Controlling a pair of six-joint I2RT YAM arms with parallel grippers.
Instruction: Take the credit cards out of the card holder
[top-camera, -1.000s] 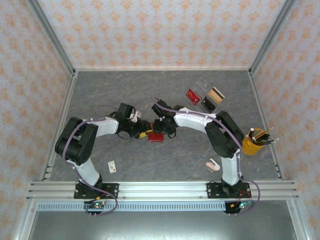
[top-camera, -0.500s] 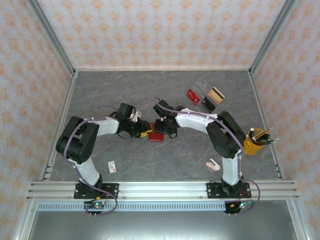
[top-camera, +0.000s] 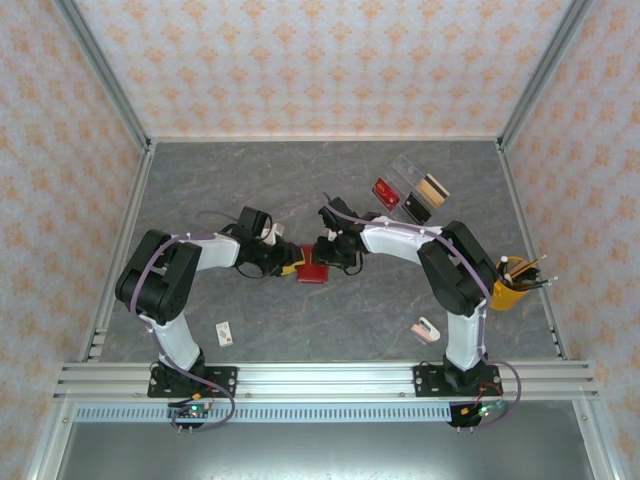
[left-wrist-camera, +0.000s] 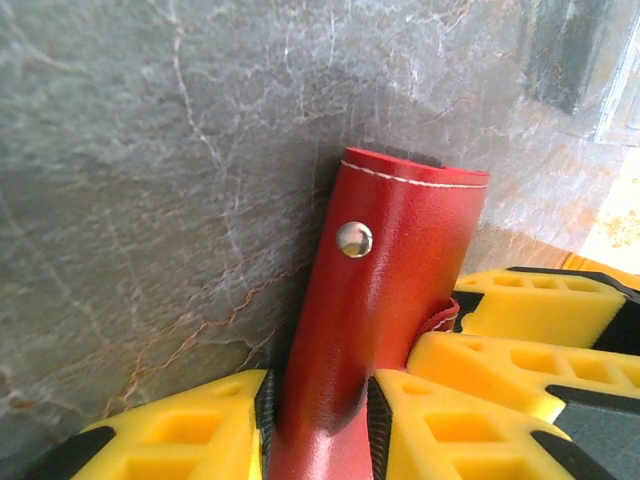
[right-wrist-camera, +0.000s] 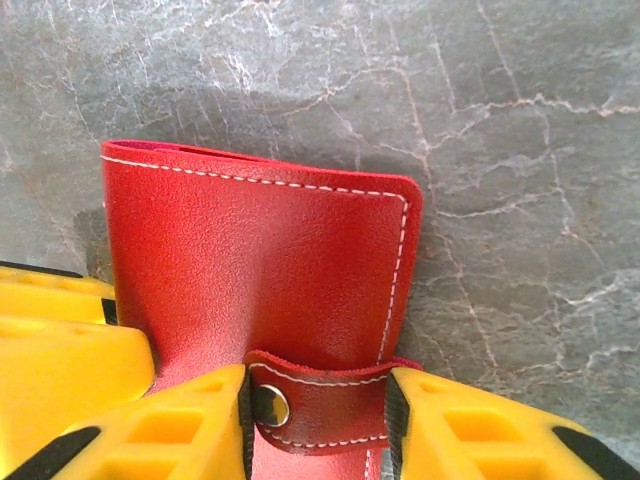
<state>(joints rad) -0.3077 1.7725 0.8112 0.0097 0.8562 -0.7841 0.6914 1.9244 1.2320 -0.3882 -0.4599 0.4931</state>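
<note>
Holder (right-wrist-camera: 260, 260) in left pincer (left-wrist-camera: 318, 420), right pincer (right-wrist-camera: 315, 415)

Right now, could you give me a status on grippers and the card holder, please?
Left gripper part open around flat red leather card holder. Right gripper shut on its snap strap, unsnapped. Nothing blocking.

From my station, the left arm (top-camera: 160, 285) and right arm (top-camera: 455, 270) look alike: glossy black joint housings, white links, thin purple cables (top-camera: 170, 243) running alongside. The left gripper (left-wrist-camera: 320, 430) has yellow fingers (left-wrist-camera: 170, 430) with square recesses, black-backed.
</note>
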